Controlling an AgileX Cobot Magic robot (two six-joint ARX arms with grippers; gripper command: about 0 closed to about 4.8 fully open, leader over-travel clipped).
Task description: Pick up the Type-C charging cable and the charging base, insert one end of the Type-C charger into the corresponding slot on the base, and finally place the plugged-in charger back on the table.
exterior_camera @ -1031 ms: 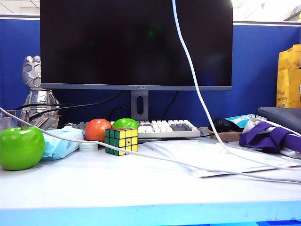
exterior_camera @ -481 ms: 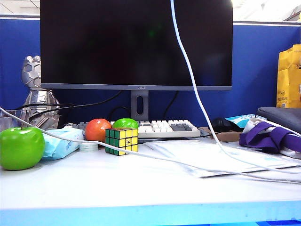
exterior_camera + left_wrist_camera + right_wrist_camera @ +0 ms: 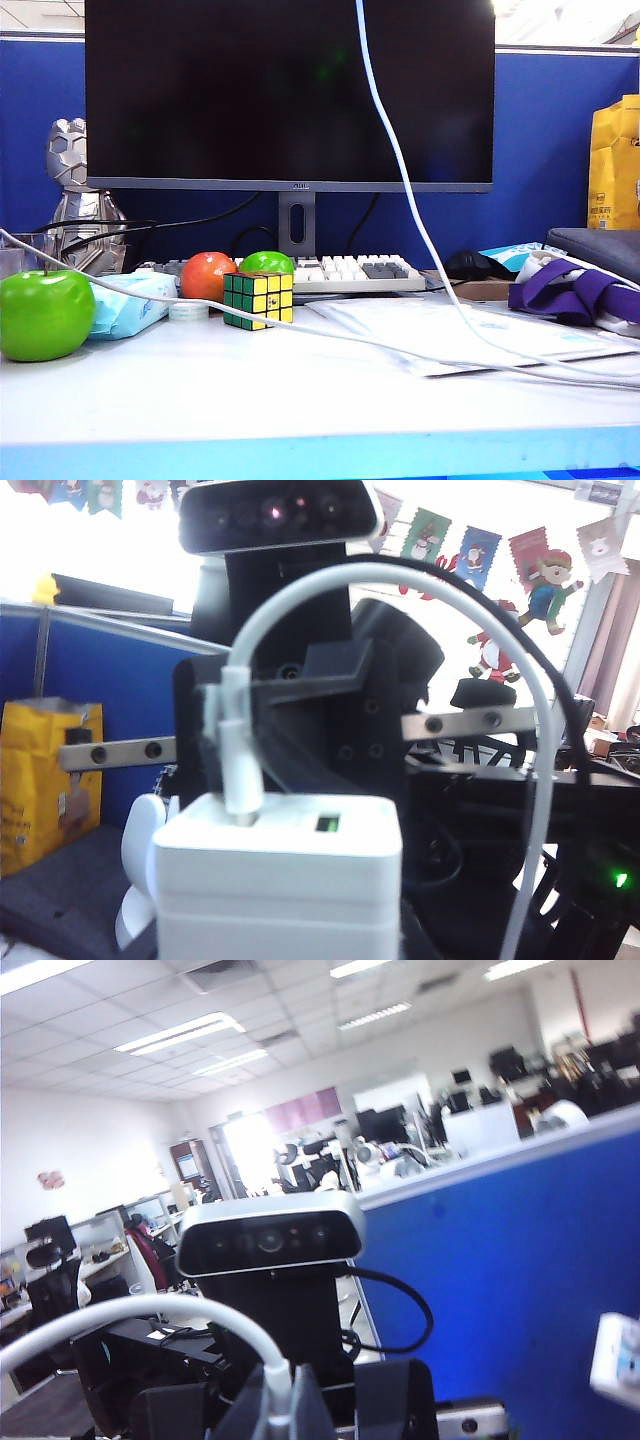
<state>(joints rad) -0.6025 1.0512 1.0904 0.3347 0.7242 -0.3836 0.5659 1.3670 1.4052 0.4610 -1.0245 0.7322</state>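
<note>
A blue partition wall (image 3: 545, 130) is seen behind the table (image 3: 300, 400), a broad, matt, pale grey-white desktop with a light blue front edge, and beyond the partition an open office with ceiling panel lights appears in the right wrist view. The monitor (image 3: 290, 95), a large dark glossy rectangle on a grey stand, is taken as landmark; small lettering on its lower bezel cannot be read. A yellow paper bag (image 3: 614, 165) with unreadable print is set to the right of the monitor, a silver faceted figurine (image 3: 75, 195) to its left. Below the monitor a white and grey keyboard (image 3: 350, 272) lies; in front of that, flat white sheets (image 3: 450, 335) are spread. A purple strap (image 3: 570, 292) lies below and right of the monitor. Below and left of it are a shiny green apple (image 3: 45, 313), a pale blue tissue packet (image 3: 130, 300), a red fruit (image 3: 207, 276), a second green fruit (image 3: 267, 262) and a puzzle cube (image 3: 259, 298) of yellow and green stickers. The Type-C charging cable (image 3: 395, 160), a thin white flexible cord, hangs down across the monitor and trails over the table. The charging base (image 3: 275, 880), a glossy white rounded block, is held aloft by the left gripper (image 3: 275, 920), whose jaws are hidden under it but clamped on it; the cable's plug stands in its end face. The right gripper (image 3: 285, 1410) is closed on the cable just behind the plug.
</note>
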